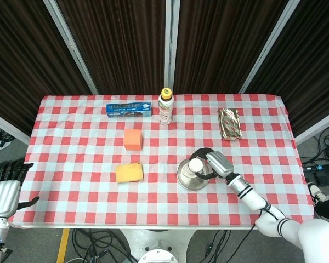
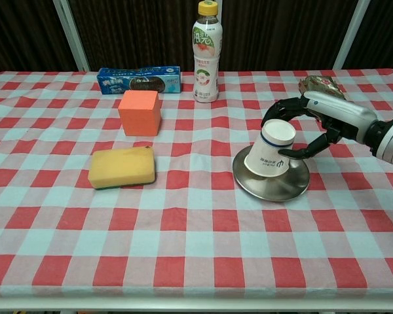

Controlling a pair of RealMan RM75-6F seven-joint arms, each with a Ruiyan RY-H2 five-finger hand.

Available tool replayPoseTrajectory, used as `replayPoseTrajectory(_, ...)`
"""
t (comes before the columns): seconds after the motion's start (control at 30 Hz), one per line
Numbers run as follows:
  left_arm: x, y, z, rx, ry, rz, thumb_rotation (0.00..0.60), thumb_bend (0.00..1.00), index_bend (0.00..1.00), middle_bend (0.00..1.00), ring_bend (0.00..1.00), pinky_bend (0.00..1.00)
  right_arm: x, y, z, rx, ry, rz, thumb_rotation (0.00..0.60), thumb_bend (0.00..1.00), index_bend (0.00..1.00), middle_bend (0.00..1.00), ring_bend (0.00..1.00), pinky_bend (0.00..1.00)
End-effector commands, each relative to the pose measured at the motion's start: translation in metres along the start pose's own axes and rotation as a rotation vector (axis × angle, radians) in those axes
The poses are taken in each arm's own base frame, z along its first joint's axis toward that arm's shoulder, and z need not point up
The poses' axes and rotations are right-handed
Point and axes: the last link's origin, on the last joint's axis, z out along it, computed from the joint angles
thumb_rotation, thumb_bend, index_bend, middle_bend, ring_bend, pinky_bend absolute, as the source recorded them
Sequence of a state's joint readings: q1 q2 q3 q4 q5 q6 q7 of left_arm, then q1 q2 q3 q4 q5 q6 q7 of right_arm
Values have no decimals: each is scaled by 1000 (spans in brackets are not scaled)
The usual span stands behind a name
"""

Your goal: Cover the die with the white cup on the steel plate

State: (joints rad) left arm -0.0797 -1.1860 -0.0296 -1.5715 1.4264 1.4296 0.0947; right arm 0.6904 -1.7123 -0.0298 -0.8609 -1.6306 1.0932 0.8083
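Note:
The white cup (image 2: 270, 152) stands upside down and tilted on the steel plate (image 2: 268, 188), right of the table's middle. My right hand (image 2: 318, 112) reaches in from the right and holds the cup, its fingers arched over the cup's upturned base and its thumb against the lower side. From above, the cup (image 1: 195, 165) sits on the plate (image 1: 184, 178) with the right hand (image 1: 217, 163) beside it. No die shows in either view; the cup hides whatever is under it. My left hand (image 1: 3, 196) hangs off the table's left front corner, fingers apart, holding nothing.
A yellow sponge (image 2: 122, 167) and an orange block (image 2: 139, 112) lie left of the plate. At the back stand a drink bottle (image 2: 207, 52) and a blue box (image 2: 139, 79). A foil packet (image 1: 229, 123) lies behind the right hand.

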Motion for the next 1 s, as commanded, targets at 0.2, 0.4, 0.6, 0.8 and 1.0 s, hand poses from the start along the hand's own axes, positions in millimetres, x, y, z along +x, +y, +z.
replayPoseTrajectory(0.2, -1, 1, 1, -5, -3, 2, 600, 0, 133, 154, 11, 41, -11, -7, -9, 43, -54, -25, 600, 311, 514, 406, 201, 177)
replayPoseTrajectory(0.4, -2, -1, -1, 1, -6, -3, 600, 0, 133, 154, 10, 41, -6, -3, -3, 11, -3, -25, 600, 308, 514, 404, 201, 176)
replayPoseTrajectory(0.6, -2, -1, 0, 1, -4, -4, 600, 0, 133, 154, 11, 41, -14, -12, -13, 66, -68, -49, 600, 318, 514, 408, 201, 173)
replayPoseTrajectory(0.8, -2, -1, -1, -1, -3, -3, 600, 0, 133, 154, 11, 41, -4, 1, -1, -18, 8, -41, 600, 320, 514, 397, 201, 173)
replayPoseTrajectory(1.0, -1, 0, 2, -4, -2, -1, 600, 0, 133, 154, 11, 41, -16, -15, -14, 64, -56, -44, 600, 323, 514, 400, 201, 173)
